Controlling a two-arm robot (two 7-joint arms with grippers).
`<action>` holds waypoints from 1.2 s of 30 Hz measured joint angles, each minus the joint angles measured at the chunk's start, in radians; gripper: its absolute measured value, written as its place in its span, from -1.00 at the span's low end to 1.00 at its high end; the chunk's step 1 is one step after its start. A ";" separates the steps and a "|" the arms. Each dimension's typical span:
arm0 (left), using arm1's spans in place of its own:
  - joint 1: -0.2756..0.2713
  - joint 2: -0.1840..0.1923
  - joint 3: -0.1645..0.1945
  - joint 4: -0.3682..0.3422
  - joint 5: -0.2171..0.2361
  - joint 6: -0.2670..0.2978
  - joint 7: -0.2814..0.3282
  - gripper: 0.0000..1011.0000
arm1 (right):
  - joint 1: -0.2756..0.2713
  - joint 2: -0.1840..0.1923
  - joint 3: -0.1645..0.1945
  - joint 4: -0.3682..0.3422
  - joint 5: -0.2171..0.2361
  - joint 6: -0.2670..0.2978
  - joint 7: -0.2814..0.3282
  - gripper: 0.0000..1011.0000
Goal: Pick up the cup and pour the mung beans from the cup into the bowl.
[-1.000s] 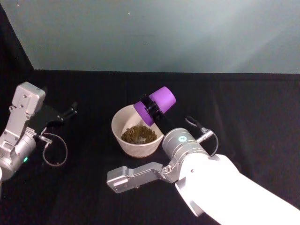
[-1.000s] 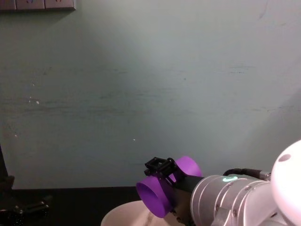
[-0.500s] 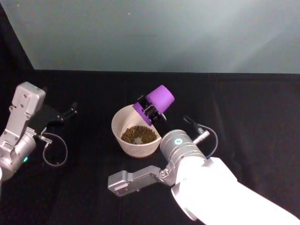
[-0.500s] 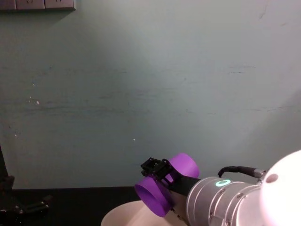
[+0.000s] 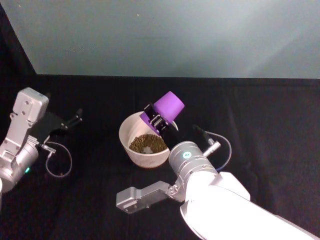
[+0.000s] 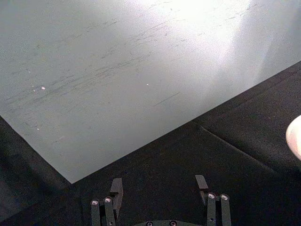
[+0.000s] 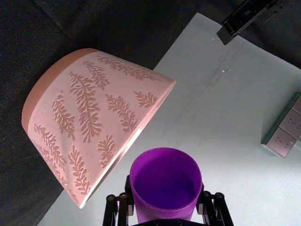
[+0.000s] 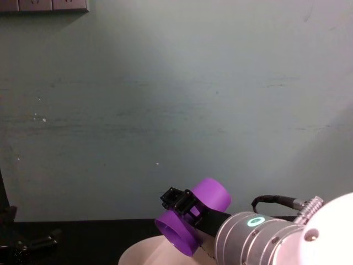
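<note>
The purple cup [image 5: 163,112] hangs tipped over the right rim of the bowl [image 5: 126,143], mouth turned down toward it. My right gripper [image 5: 156,119] is shut on the cup. In the right wrist view the cup [image 7: 165,188] looks empty inside, beside the fern-patterned bowl wall [image 7: 89,117]. Mung beans [image 5: 146,144] lie in the bowl. From the chest view the cup [image 8: 193,215] leans over the bowl rim [image 8: 143,254]. My left gripper [image 5: 75,118] rests open at the table's left, its fingers [image 6: 116,187] spread with nothing between them.
A black cloth covers the table [image 5: 260,115], with a pale wall [image 5: 175,35] behind. A loose cable loop [image 5: 59,162] hangs by the left arm. Wall sockets [image 8: 44,5] sit high on the wall.
The right gripper has shifted the cup slightly left and tipped it a little further over the bowl. The left arm has not moved.
</note>
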 joint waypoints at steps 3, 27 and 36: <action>0.000 0.000 0.000 0.000 0.000 0.000 0.000 0.98 | 0.000 0.000 -0.002 -0.001 -0.005 -0.002 0.003 0.43; 0.000 0.000 0.000 0.000 0.000 0.000 0.000 0.98 | -0.038 -0.006 0.083 -0.044 0.108 0.014 -0.054 0.43; 0.000 0.000 0.000 0.000 0.000 0.000 0.000 0.98 | -0.081 -0.031 0.221 -0.082 0.324 0.029 -0.110 0.43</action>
